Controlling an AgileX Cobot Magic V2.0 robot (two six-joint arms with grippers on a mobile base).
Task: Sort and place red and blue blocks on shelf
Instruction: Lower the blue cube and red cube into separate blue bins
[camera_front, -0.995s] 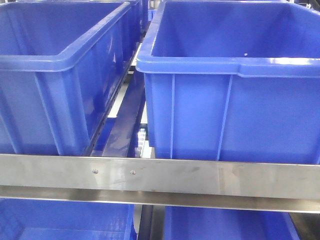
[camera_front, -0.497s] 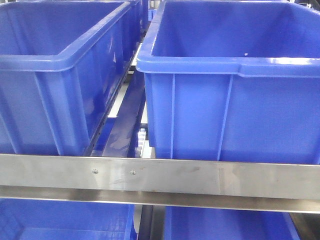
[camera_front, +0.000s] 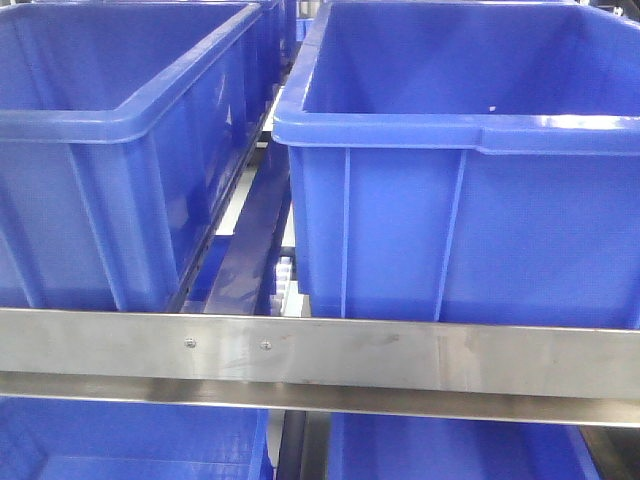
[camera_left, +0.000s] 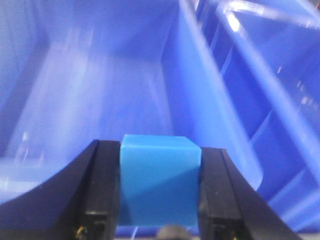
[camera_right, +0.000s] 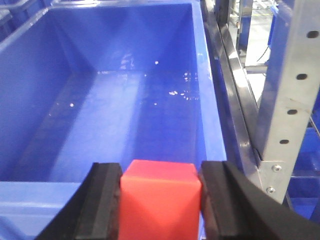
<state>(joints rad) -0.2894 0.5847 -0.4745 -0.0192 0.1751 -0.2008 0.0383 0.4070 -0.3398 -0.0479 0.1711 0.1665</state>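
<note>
Left gripper (camera_left: 159, 220), as I see it through its wrist camera, is clamped on the blue block (camera_left: 159, 182): both black fingers (camera_left: 102, 195) press flat against the cube's sides. I hold it at the near rim of a dark-blue bin (camera_left: 90, 90), whose pale, blurred floor lies below; further blue bin walls run off to the right of that view. From the front camera I read the shelf (camera_front: 320, 352) as a brushed steel rail crossing the whole frame, with two screws left of centre. Behind the rail stand the left bin (camera_front: 100, 180) and the right bin (camera_front: 470, 230), side by side and apart, a white roller track (camera_front: 285, 285) showing in the gap between them. More blue plastic shows on the tier below the rail. Neither arm appears in this front view. Right gripper (camera_right: 161, 205) is likewise clenched on the red block (camera_right: 161, 202), its fingers (camera_right: 220, 200) touching the cube's two sides. I hold it just above the near rim of another bin (camera_right: 207, 100), with a perforated steel upright (camera_right: 295, 85) standing to the right.
</note>
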